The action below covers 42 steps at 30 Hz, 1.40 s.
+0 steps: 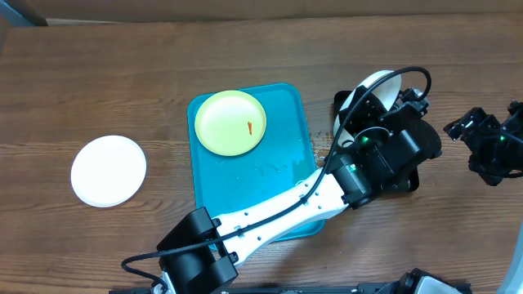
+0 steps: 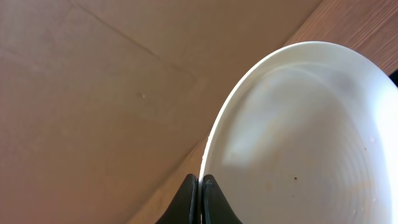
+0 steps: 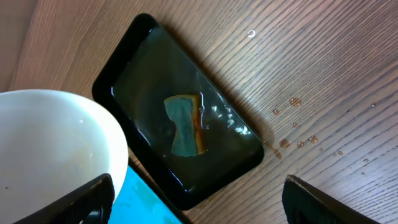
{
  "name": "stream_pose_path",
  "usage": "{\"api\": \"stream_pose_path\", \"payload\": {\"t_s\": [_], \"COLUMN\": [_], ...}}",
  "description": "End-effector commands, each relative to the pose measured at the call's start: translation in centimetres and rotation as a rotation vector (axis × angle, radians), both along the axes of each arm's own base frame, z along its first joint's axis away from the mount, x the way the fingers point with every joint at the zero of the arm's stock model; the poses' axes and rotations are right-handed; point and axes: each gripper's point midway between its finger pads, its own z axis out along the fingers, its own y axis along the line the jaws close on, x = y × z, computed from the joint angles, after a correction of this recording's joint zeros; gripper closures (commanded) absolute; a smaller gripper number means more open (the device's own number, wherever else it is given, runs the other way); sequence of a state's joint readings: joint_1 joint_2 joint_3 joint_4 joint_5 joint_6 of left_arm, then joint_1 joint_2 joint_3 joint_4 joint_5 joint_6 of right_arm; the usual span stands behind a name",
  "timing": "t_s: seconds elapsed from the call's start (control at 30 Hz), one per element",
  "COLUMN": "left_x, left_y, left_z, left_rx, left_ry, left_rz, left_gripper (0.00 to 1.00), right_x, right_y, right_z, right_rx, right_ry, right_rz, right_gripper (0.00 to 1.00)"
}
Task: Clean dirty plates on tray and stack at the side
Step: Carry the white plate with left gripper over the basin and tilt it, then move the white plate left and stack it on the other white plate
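the left gripper [image 2: 200, 186] is pinched shut on the rim of a white plate [image 2: 311, 137]. it holds the plate tipped up in the air, just off the right side of the turquoise tray [image 1: 282, 163]. the inside of the plate shows a few small specks and a faint stain, so i think it is not wiped yet.

the right gripper [image 3: 198, 186] is wide open and holds nothing. right under it sits the black tray [image 3: 137, 68] on the table [image 3: 323, 74], with a sponge [image 3: 185, 124] lying in the wet middle of it. the sponge is between the two open fingers, a bit ahead of them. its long side runs away from the camera, so the fingers would close across its short side (that is the easy way to grab it). the right arm is the one near the sponge, and the left one is busy. the white plate hangs just to one side of the black tray, close by.

a yellow plate [image 1: 231, 122] with a red mark waits on the turquoise tray. a second white plate [image 1: 108, 170] lies alone on the table, well off to the far side.
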<state>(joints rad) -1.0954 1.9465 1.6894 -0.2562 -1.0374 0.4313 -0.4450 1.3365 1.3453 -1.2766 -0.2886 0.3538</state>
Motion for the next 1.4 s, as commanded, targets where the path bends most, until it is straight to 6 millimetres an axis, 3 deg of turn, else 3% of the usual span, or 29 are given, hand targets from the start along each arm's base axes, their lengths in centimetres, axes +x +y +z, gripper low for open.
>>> {"api": "stream_pose_path", "payload": {"t_s": [0.0,0.17,0.3,0.4,0.5,0.57,0.77,0.97,1.13,1.27,1.37], "left_x": [0.1,0.2,0.4,0.5,0.5,1.1,1.0,-0.4,-0.9,-1.0,-1.7], "left_y": [0.5,0.7,1.1,2.0,0.9,1.9,2.1,3.1,1.0,3.4,7.3], "left_z": [2.4,3.1,1.8,2.2,0.3,0.8,0.7,2.3,2.6,2.3,3.8], "left_rx": [-0.007,-0.004,-0.060,-0.091,-0.014,-0.045,-0.108,-0.255,-0.341,-0.374,-0.477], "left_ry": [-0.039,-0.064,-0.031,-0.059,0.009,-0.028,-0.030,-0.004,0.112,0.124,0.149], "left_rz": [0.014,0.031,0.052,0.115,0.030,0.098,0.124,0.132,-0.031,0.070,0.165], "left_gripper": [0.96,0.96,0.96,0.96,0.96,0.96,0.96,0.96,0.96,0.96,0.96], "right_x": [0.1,0.1,0.1,0.1,0.2,0.1,0.1,0.1,0.2,0.1,0.1], "right_y": [-0.1,-0.1,-0.1,-0.1,-0.1,-0.1,-0.1,-0.1,-0.2,-0.1,-0.1], "right_z": [0.2,0.3,0.3,0.3,0.3,0.3,0.3,0.3,0.3,0.3,0.3], "right_rx": [-0.009,-0.010,-0.010,-0.010,-0.012,-0.011,-0.009,-0.010,-0.012,-0.010,-0.010], "right_ry": [-0.012,-0.015,-0.015,-0.013,-0.018,-0.015,-0.013,-0.015,-0.019,-0.014,-0.014], "right_rz": [0.008,0.008,0.008,0.008,0.008,0.007,0.008,0.008,0.008,0.008,0.008], "right_gripper": [0.12,0.12,0.12,0.12,0.12,0.12,0.12,0.12,0.12,0.12,0.12]}}
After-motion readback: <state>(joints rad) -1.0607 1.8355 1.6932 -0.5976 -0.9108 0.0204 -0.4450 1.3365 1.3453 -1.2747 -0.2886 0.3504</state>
